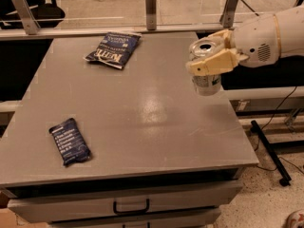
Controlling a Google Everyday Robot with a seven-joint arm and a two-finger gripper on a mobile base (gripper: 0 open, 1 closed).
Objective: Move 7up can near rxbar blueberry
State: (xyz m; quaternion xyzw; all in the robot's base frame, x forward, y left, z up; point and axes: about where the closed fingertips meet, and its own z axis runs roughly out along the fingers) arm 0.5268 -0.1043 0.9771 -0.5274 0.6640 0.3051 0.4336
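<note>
The gripper point(206, 56) holds the 7up can point(207, 83) tight above the right side of the table point(142, 108), far from the rxbar blueberry point(70, 141) lying near the front left.

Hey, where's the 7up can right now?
In the camera view, the 7up can is held in the gripper over the right edge of the table, far from the rxbar blueberry at front left.

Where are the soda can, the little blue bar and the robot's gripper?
can point(207, 84), camera view, its lower body below the jaws.
bar point(70, 141), camera view, middle of its wrapper, front left of the table point(156, 141).
gripper point(205, 53), camera view, midway between its jaws, shut on the can above the table's right side.
</note>
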